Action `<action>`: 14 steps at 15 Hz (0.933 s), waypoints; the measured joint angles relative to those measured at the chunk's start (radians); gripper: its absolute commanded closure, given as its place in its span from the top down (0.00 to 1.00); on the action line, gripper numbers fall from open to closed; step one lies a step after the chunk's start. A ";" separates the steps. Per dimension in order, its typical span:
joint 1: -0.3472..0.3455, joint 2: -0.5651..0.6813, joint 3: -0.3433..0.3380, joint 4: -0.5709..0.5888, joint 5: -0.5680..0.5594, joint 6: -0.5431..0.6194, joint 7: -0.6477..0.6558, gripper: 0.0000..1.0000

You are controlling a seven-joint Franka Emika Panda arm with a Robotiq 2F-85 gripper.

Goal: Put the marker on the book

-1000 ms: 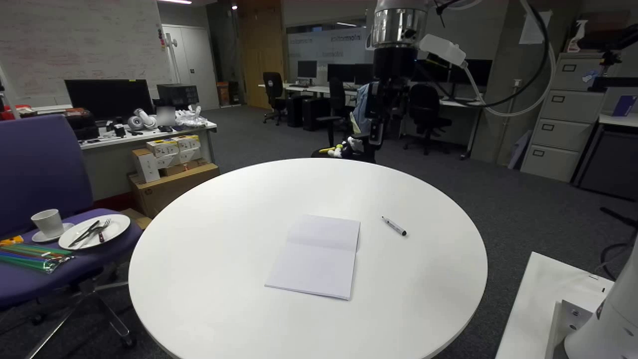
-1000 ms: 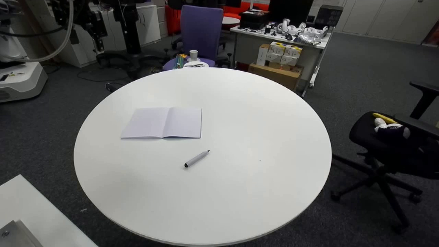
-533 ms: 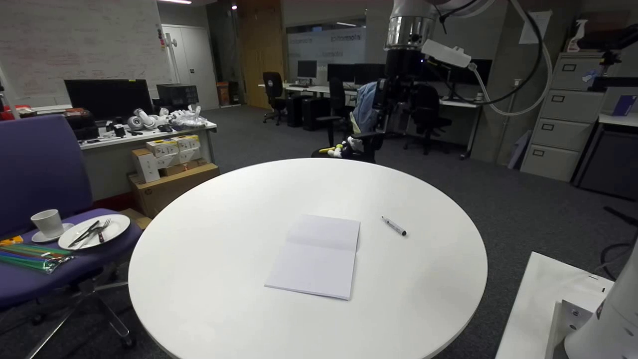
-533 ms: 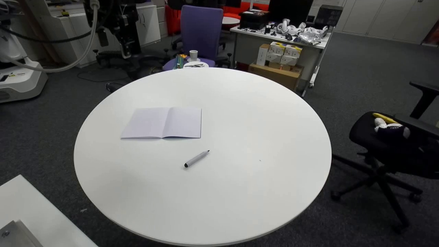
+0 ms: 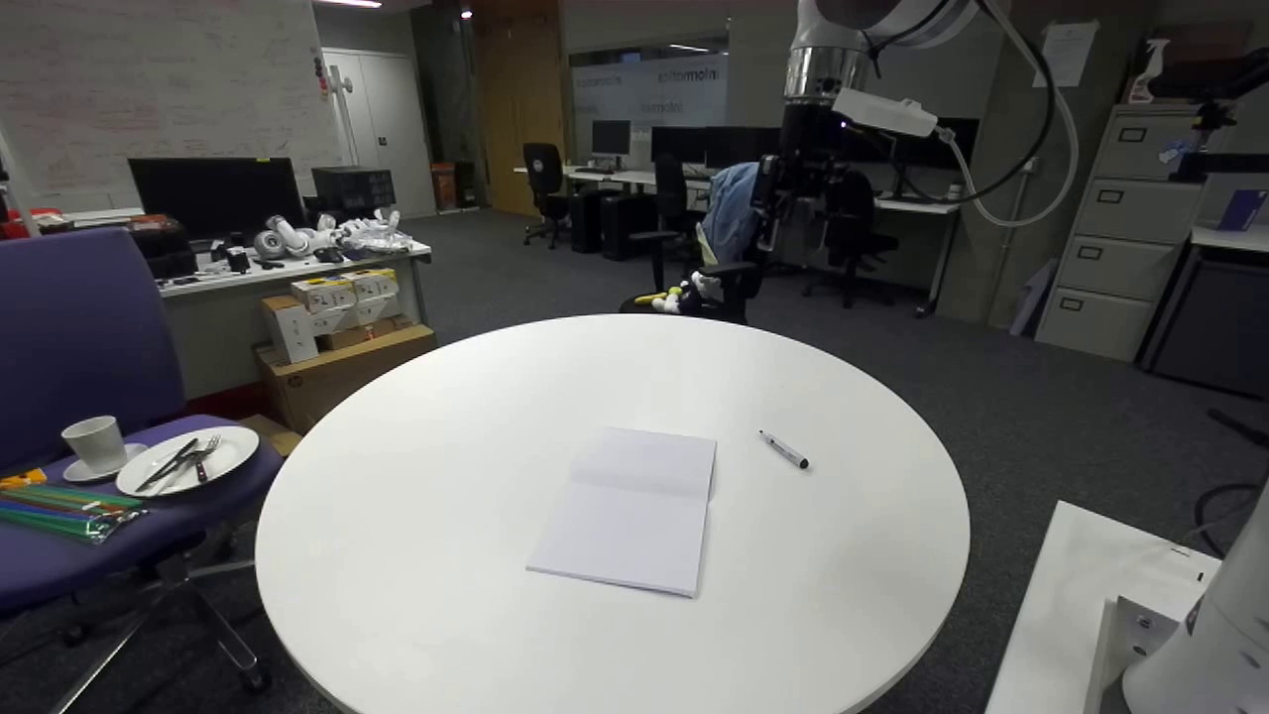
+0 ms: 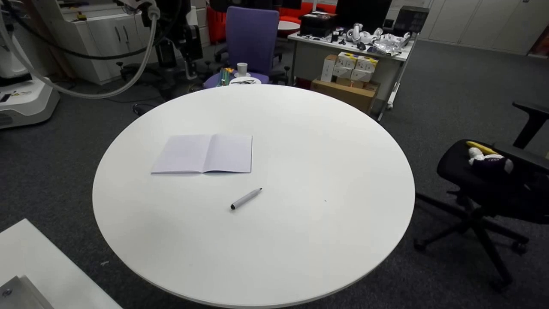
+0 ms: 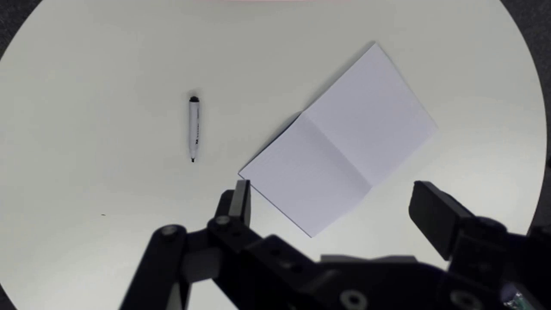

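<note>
The marker (image 5: 784, 450) is a slim whitish-grey pen with black ends. It lies on the round white table beside the book and apart from it; it also shows in an exterior view (image 6: 246, 198) and in the wrist view (image 7: 194, 129). The book (image 5: 634, 516) is a thin white booklet lying open and flat, with a centre fold. It shows too in an exterior view (image 6: 201, 154) and the wrist view (image 7: 344, 133). My gripper (image 7: 330, 183) is open and empty, high above the table. It is dark in both exterior views (image 5: 796, 238) (image 6: 191, 71).
The round white table (image 5: 397, 555) has its edge all round in view. A purple chair (image 5: 89, 327) holds a cup (image 5: 95, 442), a plate (image 5: 233, 451) with cutlery and coloured sticks. A black chair (image 6: 463, 171) stands by the table. A white hose (image 6: 141, 73) hangs from the arm.
My arm and gripper have moved to the right in both exterior views, staying above the table's height. The marker and the book have not moved.
</note>
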 measured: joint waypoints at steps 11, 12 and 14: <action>-0.008 0.051 -0.007 0.030 -0.003 0.000 0.027 1.00; -0.008 0.074 -0.005 0.038 -0.005 0.005 0.044 1.00; -0.008 0.142 -0.005 0.066 -0.005 0.031 0.075 1.00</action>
